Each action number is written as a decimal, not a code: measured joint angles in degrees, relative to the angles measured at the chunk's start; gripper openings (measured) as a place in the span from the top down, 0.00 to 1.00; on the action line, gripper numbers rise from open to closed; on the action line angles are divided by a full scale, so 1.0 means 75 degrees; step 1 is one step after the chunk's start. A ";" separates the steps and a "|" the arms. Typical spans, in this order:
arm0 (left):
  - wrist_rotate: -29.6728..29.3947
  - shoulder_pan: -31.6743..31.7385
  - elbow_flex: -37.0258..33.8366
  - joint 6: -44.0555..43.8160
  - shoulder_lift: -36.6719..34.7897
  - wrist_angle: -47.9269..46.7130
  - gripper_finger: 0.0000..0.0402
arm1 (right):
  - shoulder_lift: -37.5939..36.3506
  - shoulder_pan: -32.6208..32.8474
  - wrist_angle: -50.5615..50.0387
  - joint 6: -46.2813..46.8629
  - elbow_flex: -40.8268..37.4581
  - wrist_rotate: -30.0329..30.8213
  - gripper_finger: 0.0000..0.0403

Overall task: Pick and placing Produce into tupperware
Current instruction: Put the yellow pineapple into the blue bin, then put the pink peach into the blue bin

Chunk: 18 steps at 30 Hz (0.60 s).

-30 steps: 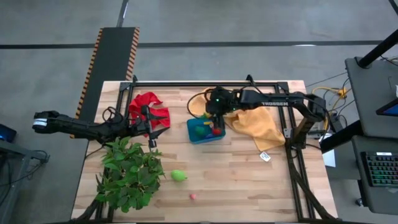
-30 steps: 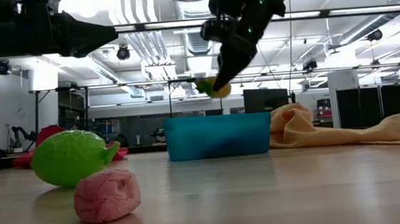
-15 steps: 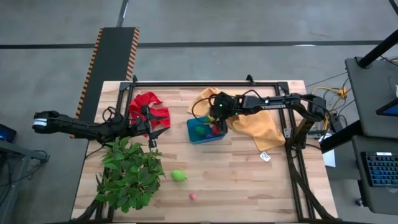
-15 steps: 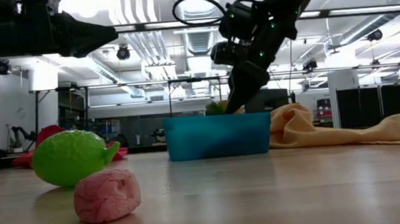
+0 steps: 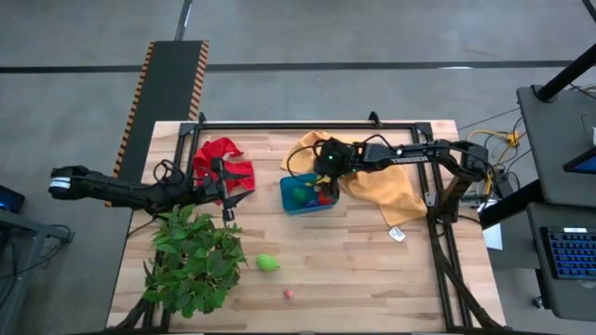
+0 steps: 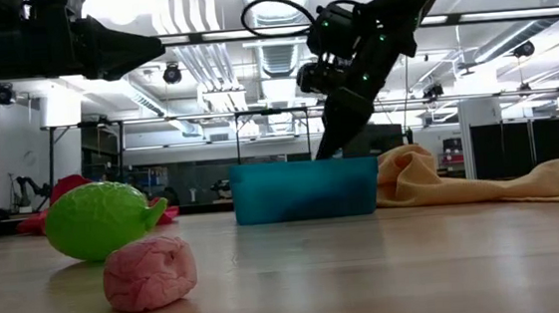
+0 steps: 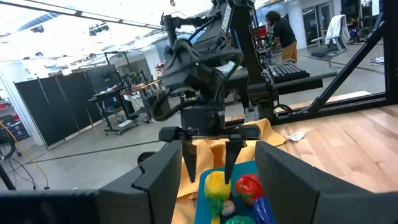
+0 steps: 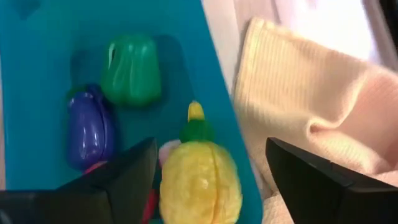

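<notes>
While hovering over tupperware [image 5: 306, 196], my right end effector [image 7: 209, 163] spread wide, empty; yellow produce [image 8: 200, 184] inside below. Risk: lifting crooked, finger clips wall, tips container. Left end effector [image 5: 226, 193] parked by red cloth [image 5: 223, 158].

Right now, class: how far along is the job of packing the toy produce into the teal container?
Done: the tupperware holds a yellow piece, a dark green one, a purple one and a red one. In hand: the open right gripper sits over the yellow piece, fingers clear of it. Left: the light green fruit and pink piece lie on the table. The left gripper waits by the red cloth.
</notes>
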 joint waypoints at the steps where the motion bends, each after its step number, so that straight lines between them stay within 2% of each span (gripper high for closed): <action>1: 0.0000 0.0000 0.0000 0.0000 0.0000 0.0000 0.53 | 0.0000 0.0000 -0.0005 0.0005 0.0061 0.0000 0.26; 6: 0.0000 0.0000 -0.0001 0.0000 0.0000 -0.0003 0.53 | -0.0021 0.0015 -0.0395 0.0362 0.0590 -0.0106 0.22; 10: 0.0000 -0.0002 -0.0008 0.0000 0.0000 -0.0049 0.53 | -0.0180 0.0166 -0.0831 0.0645 0.1010 -0.0641 0.22; 18: -0.0008 0.0003 -0.0009 0.0055 -0.0064 -0.0038 0.53 | -0.0931 0.1352 -0.0870 0.1328 0.1097 -0.0827 0.28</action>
